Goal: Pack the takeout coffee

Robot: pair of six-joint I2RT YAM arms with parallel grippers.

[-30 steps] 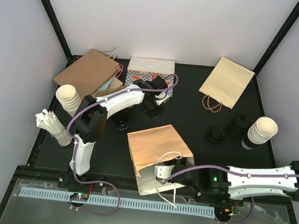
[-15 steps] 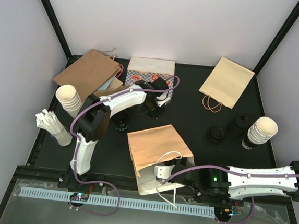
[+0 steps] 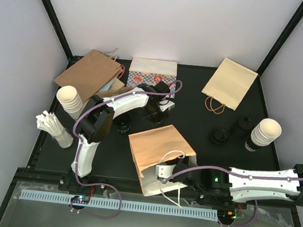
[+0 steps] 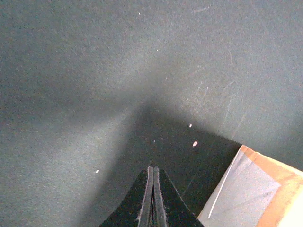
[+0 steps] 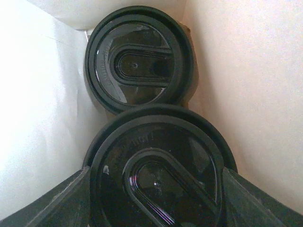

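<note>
Bag [image 3: 156, 146] walls hem right gripper [image 5: 156, 198] clasping near cup [image 5: 156, 163]; second cup [image 5: 137, 59] behind | left gripper [image 4: 152, 191] closed, empty

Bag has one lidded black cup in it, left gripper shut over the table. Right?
Not quite: the bag holds two lidded black cups, near cup and far cup, as the right wrist view shows. The left gripper is shut over the table.

Figure: the robot test cell I work in. White panels [image 3: 165, 19] and black frame posts [image 3: 51, 17] box in a black tabletop [image 3: 193, 117]; far left and right of the central brown bag [image 3: 156, 146] stand paper cup stacks [image 3: 70, 100].
</note>
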